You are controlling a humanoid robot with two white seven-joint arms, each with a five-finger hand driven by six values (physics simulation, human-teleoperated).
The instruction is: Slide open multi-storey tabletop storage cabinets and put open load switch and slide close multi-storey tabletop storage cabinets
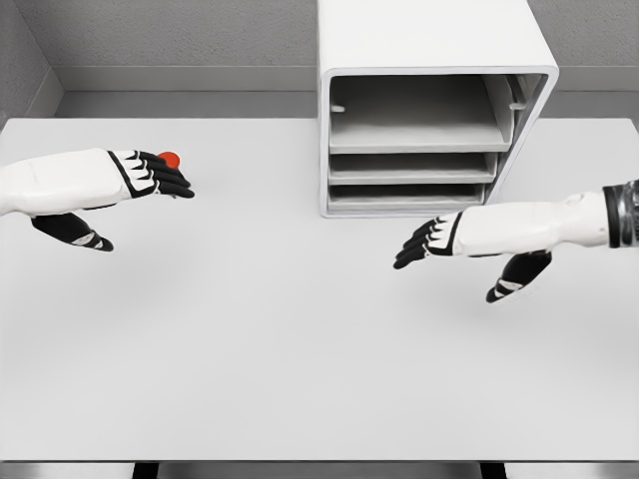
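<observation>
A white multi-storey cabinet [429,40] stands at the back of the table, right of the middle. Its top level [419,115] looks open and hollow, and two shallow drawers [409,167] sit pushed in below it. A small red object [170,159], only partly visible, peeks out behind the fingertips of my left hand [160,180] at the far left. That hand is held flat with fingers stretched and thumb hanging down, and I cannot tell whether it touches the red object. My right hand [429,239] hovers open just in front of the cabinet's lowest drawer, fingers pointing left.
The white table [300,359] spreads wide in front of both hands, with its front edge at the bottom of the view. Grey walls close off the back and the left.
</observation>
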